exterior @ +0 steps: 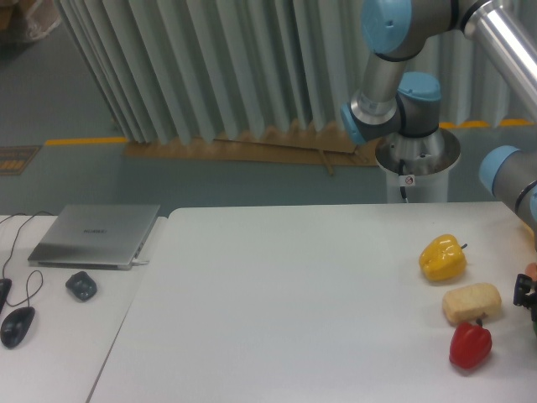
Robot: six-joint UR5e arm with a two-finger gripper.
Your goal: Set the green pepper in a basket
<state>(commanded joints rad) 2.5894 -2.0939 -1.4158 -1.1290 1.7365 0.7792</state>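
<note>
Arm (403, 59) bent overhead, forearm cut off at frame edge right of bread (471, 303). Gripper (525, 292) barely seen there; grip cannot be told. Green pepper hidden beyond same edge.

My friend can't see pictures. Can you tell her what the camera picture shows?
A white table holds a yellow pepper, a beige bread-like block and a red pepper near its right edge, under a silver and blue robot arm. A closed laptop and two mice sit at the left.
</note>
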